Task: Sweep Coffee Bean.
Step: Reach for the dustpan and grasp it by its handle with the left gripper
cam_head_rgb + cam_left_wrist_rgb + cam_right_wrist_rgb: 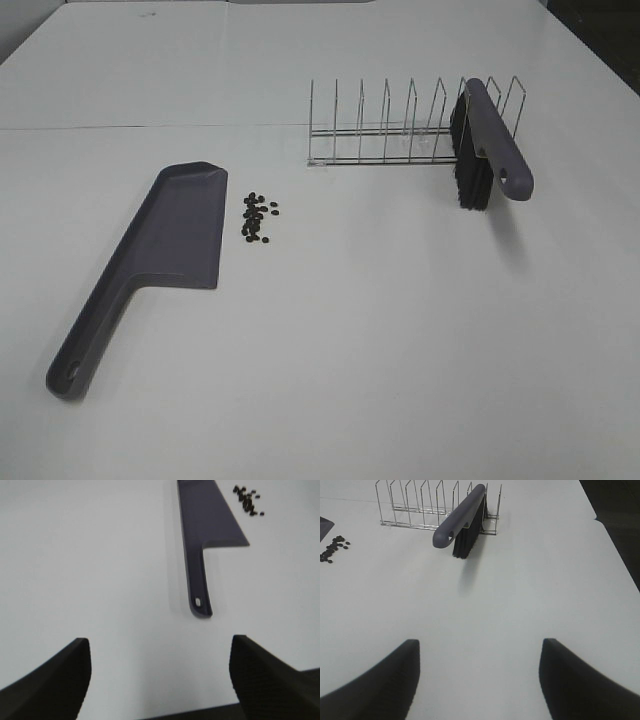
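The coffee bean (257,217) cluster of tiny dark beans lies on the white table just right of the grey-purple dustpan (165,240), whose handle points toward the near left. The beans (247,499) and dustpan (207,525) also show in the left wrist view, well ahead of my open left gripper (160,680). A grey-purple brush (490,145) with black bristles leans in a wire rack (400,125). In the right wrist view the brush (462,520) stands beyond my open right gripper (479,680); the beans (333,547) sit off to one side. Neither gripper appears in the exterior high view.
The wire rack (420,505) has several upright dividers and stands at the back right of the white table (400,350). The table's right edge (615,545) borders a dark floor.
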